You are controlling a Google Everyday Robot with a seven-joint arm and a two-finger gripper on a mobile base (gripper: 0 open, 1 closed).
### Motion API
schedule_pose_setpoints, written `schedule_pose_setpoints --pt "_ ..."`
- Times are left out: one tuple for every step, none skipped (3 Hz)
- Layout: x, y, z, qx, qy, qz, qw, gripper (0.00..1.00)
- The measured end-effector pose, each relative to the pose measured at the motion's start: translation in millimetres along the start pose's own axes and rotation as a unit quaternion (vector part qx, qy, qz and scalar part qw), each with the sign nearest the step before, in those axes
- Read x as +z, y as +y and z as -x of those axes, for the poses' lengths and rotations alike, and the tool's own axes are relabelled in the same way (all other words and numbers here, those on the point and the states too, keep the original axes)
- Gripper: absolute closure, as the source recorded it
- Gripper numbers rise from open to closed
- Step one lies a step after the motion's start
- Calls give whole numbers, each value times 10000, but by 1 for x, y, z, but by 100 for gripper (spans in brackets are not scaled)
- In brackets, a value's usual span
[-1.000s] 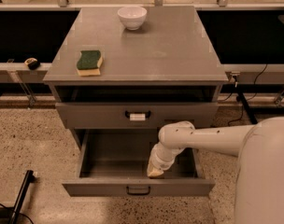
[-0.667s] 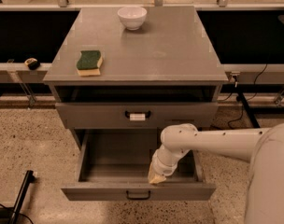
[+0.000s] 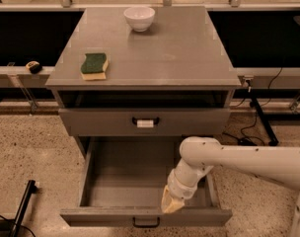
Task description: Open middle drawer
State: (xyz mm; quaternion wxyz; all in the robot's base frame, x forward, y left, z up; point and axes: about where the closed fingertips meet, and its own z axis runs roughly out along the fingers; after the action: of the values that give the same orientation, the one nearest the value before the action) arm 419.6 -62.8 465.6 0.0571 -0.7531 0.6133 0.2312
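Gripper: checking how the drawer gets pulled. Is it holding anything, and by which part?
Cannot tell. The gripper sits inside the open middle drawer at the inner face of its front panel, not on the black handle outside.

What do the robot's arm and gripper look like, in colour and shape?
The arm is white: smooth round tubes with a bulging joint and a ringed wrist. Small dark dots run along it. The gripper, inside the open middle drawer at its front, is pale yellow-tan. No cable shows.
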Motion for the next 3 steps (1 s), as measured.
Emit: schedule_pose_setpoints --pt "-23 11 -4 80 -410 -168 9990 100" --pt "-69 14 -23 333 -1051 -845 9903 100" --pt "-74 23 -35 478 -1121 -951 9880 82"
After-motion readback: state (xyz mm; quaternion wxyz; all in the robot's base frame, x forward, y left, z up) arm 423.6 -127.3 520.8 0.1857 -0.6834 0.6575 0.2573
